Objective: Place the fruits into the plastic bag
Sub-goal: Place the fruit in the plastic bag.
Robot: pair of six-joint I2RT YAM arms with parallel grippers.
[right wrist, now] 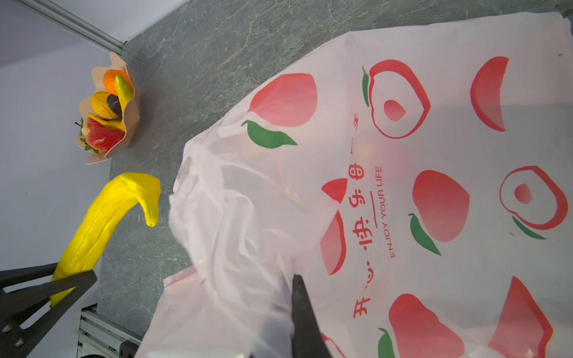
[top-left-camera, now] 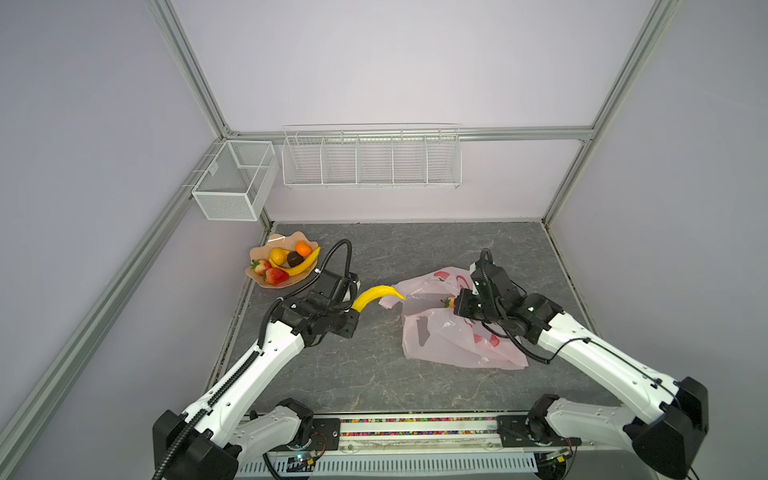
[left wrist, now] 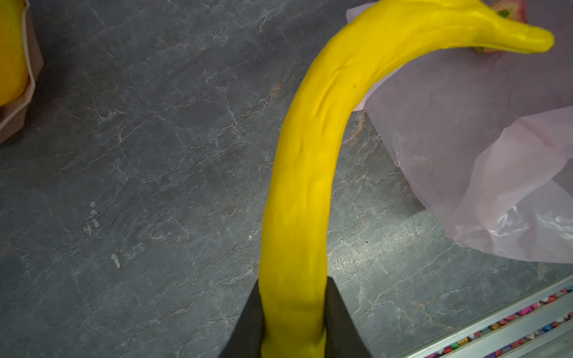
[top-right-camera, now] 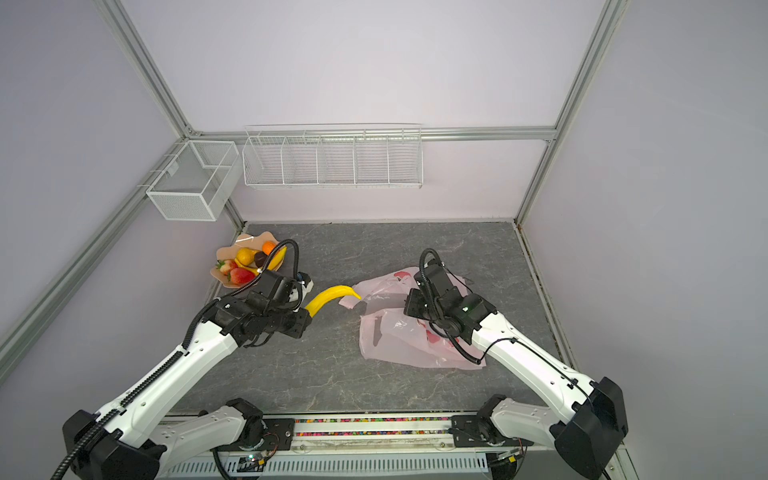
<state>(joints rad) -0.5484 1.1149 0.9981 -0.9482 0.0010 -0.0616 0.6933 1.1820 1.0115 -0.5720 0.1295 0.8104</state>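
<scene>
My left gripper is shut on the thick end of a yellow banana, held above the table. The banana's tip points at the crumpled mouth of the pale pink plastic bag. My right gripper is shut on the bag's upper layer and holds it lifted; one finger is hidden behind the film. A small strawberry shows at the bag's mouth. The other fruits, a pear, an orange, a second banana, strawberries and a dark piece, lie in the dish.
The peach-coloured wavy dish stands in the table's far left corner against the wall. Two white wire baskets hang on the frame, one at the back and one on the left side. A rail runs along the front edge between the arm bases.
</scene>
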